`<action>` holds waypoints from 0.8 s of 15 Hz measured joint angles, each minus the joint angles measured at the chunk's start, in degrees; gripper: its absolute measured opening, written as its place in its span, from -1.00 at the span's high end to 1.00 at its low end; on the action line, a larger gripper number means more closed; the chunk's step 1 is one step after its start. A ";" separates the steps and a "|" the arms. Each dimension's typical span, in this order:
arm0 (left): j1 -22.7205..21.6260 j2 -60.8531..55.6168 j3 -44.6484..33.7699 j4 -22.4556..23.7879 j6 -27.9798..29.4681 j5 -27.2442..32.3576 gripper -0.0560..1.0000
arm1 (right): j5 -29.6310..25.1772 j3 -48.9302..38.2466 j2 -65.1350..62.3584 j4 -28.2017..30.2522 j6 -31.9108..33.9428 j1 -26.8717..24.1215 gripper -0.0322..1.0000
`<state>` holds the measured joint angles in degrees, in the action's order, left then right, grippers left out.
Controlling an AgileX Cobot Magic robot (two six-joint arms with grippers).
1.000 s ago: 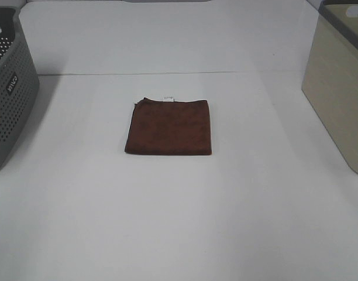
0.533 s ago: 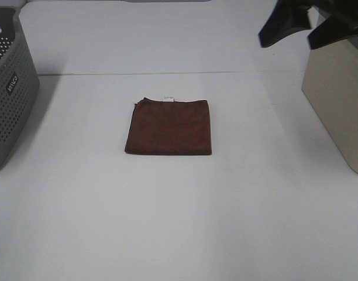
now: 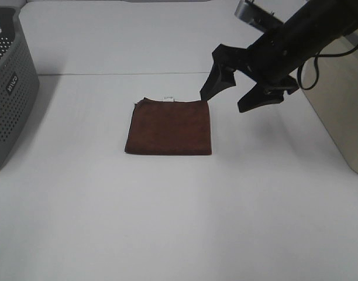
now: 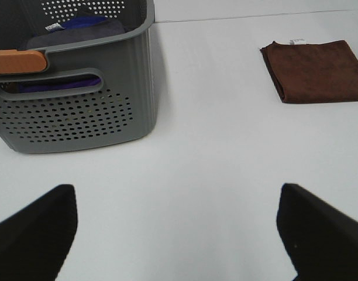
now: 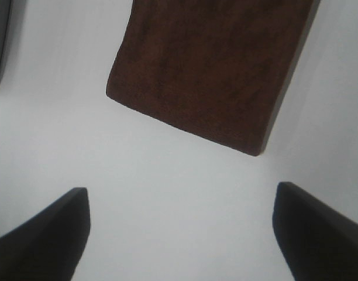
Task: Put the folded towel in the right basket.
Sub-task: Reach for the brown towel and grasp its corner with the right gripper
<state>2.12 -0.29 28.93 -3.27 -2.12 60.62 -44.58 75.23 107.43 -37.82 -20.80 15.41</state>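
Observation:
The brown folded towel (image 3: 169,126) lies flat in the middle of the white table. It also shows in the left wrist view (image 4: 316,78) and the right wrist view (image 5: 211,70). My right gripper (image 3: 223,103) is open and empty, hovering above the table just right of the towel's far right corner; its fingers (image 5: 44,234) frame bare table beside the towel. The beige right basket (image 3: 337,99) stands at the table's right edge. My left gripper (image 4: 176,234) is open and empty over bare table, well apart from the towel, and is out of the exterior view.
A grey perforated basket (image 3: 9,99) stands at the left edge; in the left wrist view (image 4: 79,111) it holds a purple cloth (image 4: 85,26). White table (image 3: 179,222) surrounds the towel.
My right arm has come in from the top right and moved down and left to the towel's far right corner, jaws open. The towel has not moved.

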 joint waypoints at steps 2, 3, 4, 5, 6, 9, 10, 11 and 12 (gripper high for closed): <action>0.00 0.00 0.00 0.00 0.00 0.00 -0.77 | -2.81 3.50 6.02 -4.93 -2.69 -1.89 -0.61; 0.00 0.00 0.00 0.00 0.00 0.00 -0.77 | -4.53 5.79 9.11 -6.88 -3.72 -2.98 -0.61; 0.00 0.00 0.00 0.00 0.00 0.00 -0.77 | -5.67 7.79 11.75 -7.39 -4.58 -3.72 -0.61; 0.00 0.00 0.00 0.00 0.00 0.00 -0.77 | -6.70 9.63 14.32 -7.51 -4.98 -4.01 -0.61; 0.00 0.00 0.00 0.00 0.00 0.00 -0.77 | -7.91 11.40 17.07 -7.62 -5.04 -4.01 -0.61; 0.00 0.00 0.00 0.00 0.00 0.00 -0.77 | -8.59 17.02 23.61 -7.62 -5.39 -4.01 -0.61; 0.00 0.00 0.00 0.00 0.00 0.00 -0.77 | -8.59 18.91 25.15 -7.62 -5.39 -4.01 -0.61; 0.00 0.00 0.00 0.00 0.00 0.00 -0.77 | -8.59 20.34 26.36 -7.62 -5.39 -4.01 -0.61; 0.00 0.00 0.00 0.00 0.00 0.00 -0.77 | -8.54 21.43 27.22 -7.73 -5.39 -4.01 -0.61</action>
<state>2.12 -0.29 28.93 -3.27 -2.12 60.62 -53.11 96.66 134.65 -45.55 -26.18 11.40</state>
